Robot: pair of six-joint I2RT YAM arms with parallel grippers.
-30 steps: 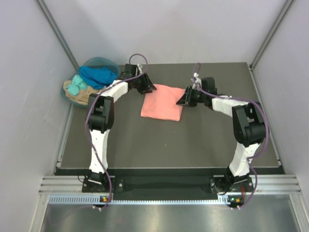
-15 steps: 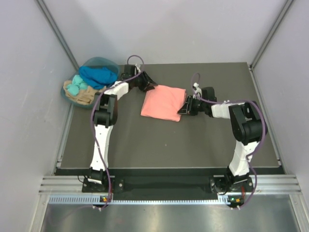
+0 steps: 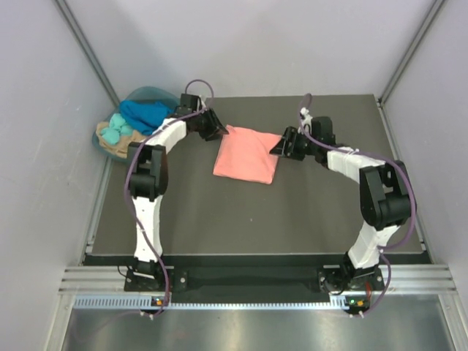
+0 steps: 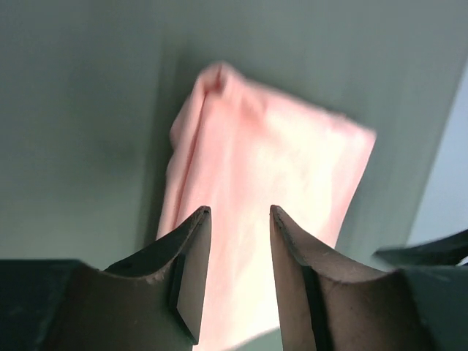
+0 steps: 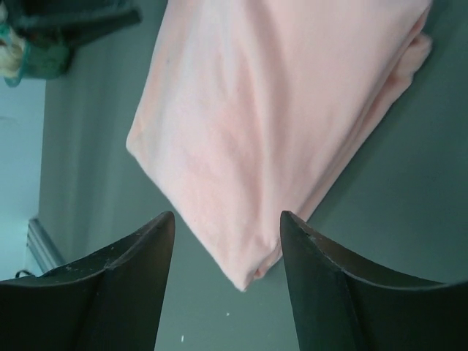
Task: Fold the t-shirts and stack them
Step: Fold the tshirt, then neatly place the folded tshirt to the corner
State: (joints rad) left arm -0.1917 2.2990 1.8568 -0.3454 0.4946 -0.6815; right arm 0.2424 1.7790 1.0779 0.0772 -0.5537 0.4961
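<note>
A folded pink t-shirt (image 3: 247, 154) lies flat on the dark table, toward the back middle. My left gripper (image 3: 216, 132) hovers at its back left corner, open and empty; the left wrist view shows the pink shirt (image 4: 270, 183) beyond the parted fingers (image 4: 191, 256). My right gripper (image 3: 280, 148) is at the shirt's right edge, open and empty; in the right wrist view the shirt's corner (image 5: 256, 146) points between the two fingers (image 5: 322, 270) without touching them. More shirts, blue (image 3: 146, 112) and teal (image 3: 115, 131), lie in a pile at the back left.
A basket (image 3: 126, 144) with the unfolded clothes stands on the table's back left corner. Grey walls close in both sides and the back. The table's front edge (image 3: 256, 256) meets a metal rail by the arm bases.
The right gripper dropped to the shirt's right edge, then rose and drew back slightly. The left gripper shifted a little left along the back corner. The shirt stays folded in place.
</note>
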